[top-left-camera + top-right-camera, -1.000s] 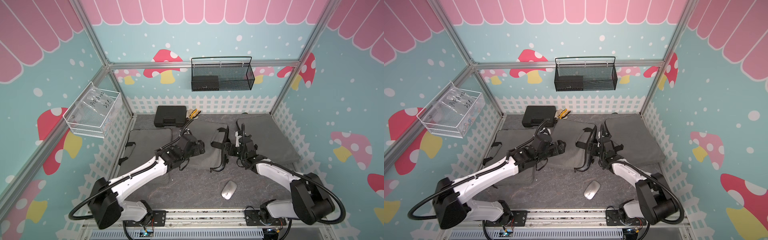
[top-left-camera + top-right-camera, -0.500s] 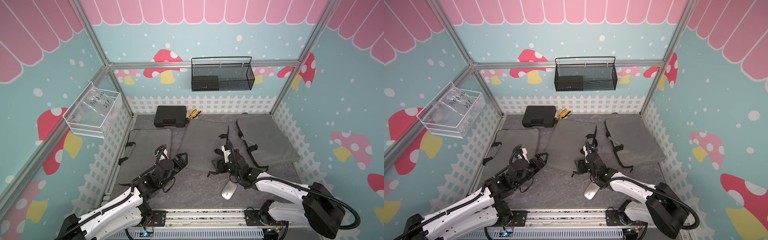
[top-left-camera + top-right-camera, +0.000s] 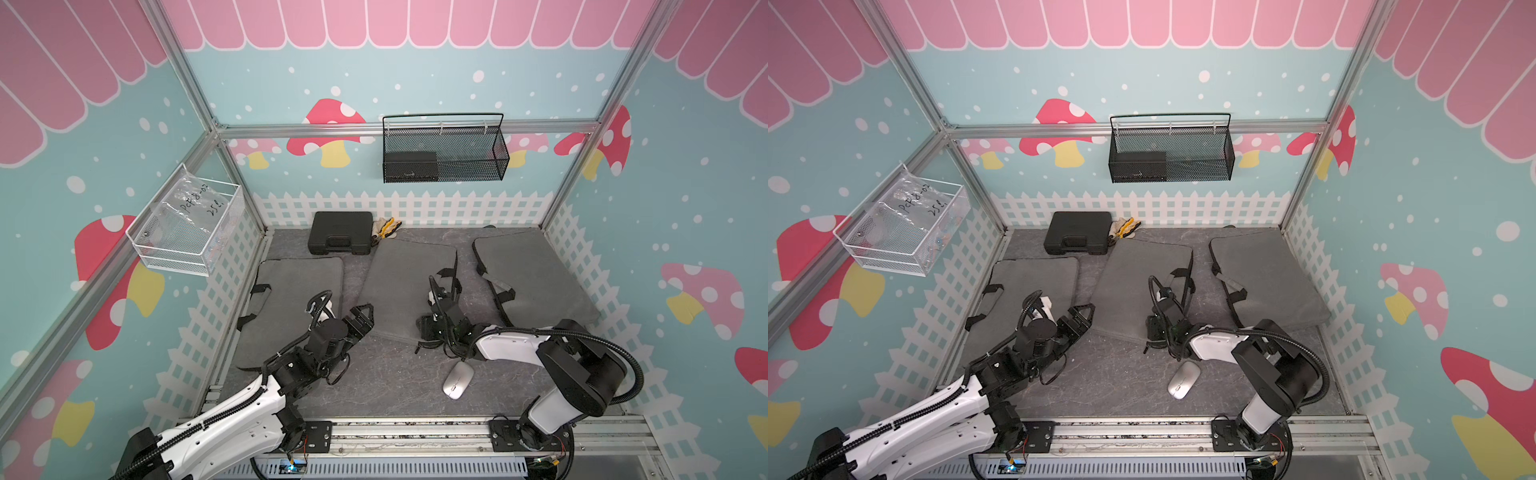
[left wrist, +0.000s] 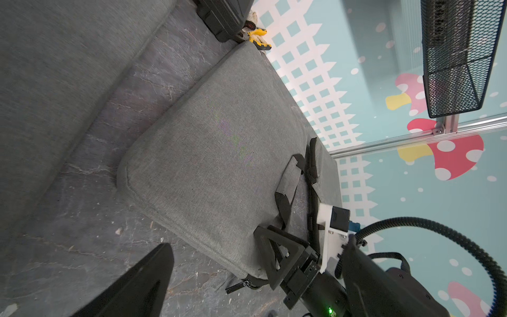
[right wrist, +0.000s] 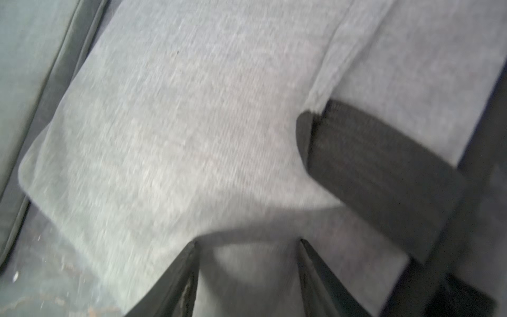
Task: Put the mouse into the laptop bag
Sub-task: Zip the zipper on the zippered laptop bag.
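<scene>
The silver mouse lies on the dark mat near the front, just in front of my right arm. Nothing touches it. The middle grey laptop bag lies flat, with its black handles on its right edge. My right gripper sits low over the bag's near right corner. Its jaws are partly apart over the grey fabric, and I cannot tell whether they pinch it. My left gripper is wide open and empty by the bag's near left edge.
Two more grey bags lie on the left and on the right. At the back stand a black case and yellow-white gloves. A black mesh basket hangs on the back wall and a white wire basket on the left wall.
Both arms have pulled back from the middle bag toward the front. The bag part they held up now lies flat. The right jaws have narrowed and the left have widened.
</scene>
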Available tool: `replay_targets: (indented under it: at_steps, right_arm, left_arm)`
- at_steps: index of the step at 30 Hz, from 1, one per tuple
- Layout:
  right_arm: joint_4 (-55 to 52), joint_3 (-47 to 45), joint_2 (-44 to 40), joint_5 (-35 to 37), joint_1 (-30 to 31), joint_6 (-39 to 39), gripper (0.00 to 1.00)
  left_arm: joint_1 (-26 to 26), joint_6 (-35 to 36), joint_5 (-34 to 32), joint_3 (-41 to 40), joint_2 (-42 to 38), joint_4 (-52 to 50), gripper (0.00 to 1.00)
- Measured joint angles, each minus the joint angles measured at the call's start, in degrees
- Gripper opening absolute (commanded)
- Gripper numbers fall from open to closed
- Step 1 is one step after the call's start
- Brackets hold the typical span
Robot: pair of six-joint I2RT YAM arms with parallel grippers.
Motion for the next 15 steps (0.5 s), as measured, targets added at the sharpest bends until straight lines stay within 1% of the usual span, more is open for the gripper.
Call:
replay_targets:
  at_steps: [3,7,10,15]
  right_arm:
    - [0.13,1.73,1.40,0.33,-0.76,-0.17,0.59]
    - [-3.39,2.21,-0.20,2.80,-0.76,-0.50,0.69]
    - [-9.40,2.12,-5.14,6.54,0.46,-0.50,0.72]
    - [-16.70,1.88,-16.87,12.22,6.91,1.90,0.72]
  left_arm:
    - [0.02,0.04,-0.79,0.00,0.20,0.00,0.99]
    - [0.11,0.31,-1.03,0.20,1.09,0.00,0.99]
    - [0.17,1.01,-1.22,0.94,1.95,0.00,0.99]
    - [1.03,2.67,-1.33,2.75,2.47,-0.13,0.99]
